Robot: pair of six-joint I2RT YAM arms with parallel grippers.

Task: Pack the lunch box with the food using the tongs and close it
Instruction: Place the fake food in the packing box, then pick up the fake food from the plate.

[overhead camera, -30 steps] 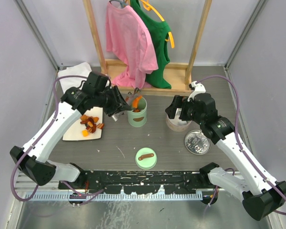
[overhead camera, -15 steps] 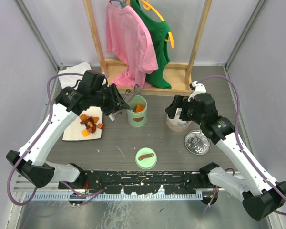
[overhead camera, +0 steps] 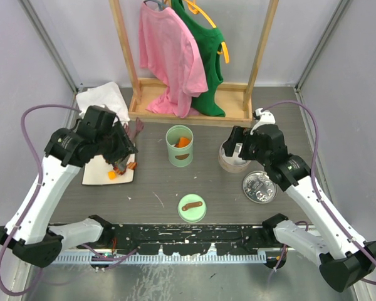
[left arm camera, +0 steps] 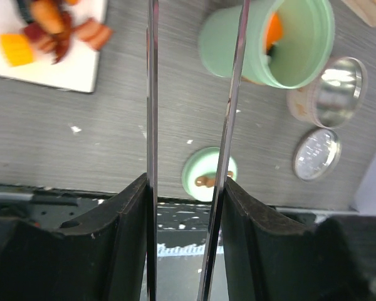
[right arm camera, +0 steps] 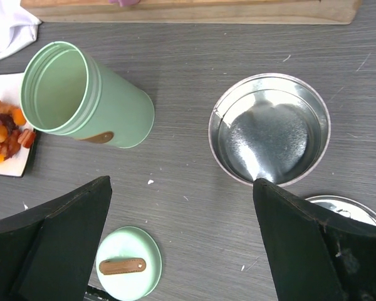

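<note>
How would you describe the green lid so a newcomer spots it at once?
From the wooden clothes rack at the back, come forward past the upright mint-green canister. The lid lies flat near the front edge of the table. Unlike the shiny metal lid to its right, it is mint green with a brown strap handle.

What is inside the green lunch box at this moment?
An orange food piece lies inside the lunch box; its wall hides the rest of the bottom, so the count is unclear.

Two containers (overhead camera: 179, 157), two lids (overhead camera: 192, 214), one tongs (left arm camera: 151, 94)
</note>
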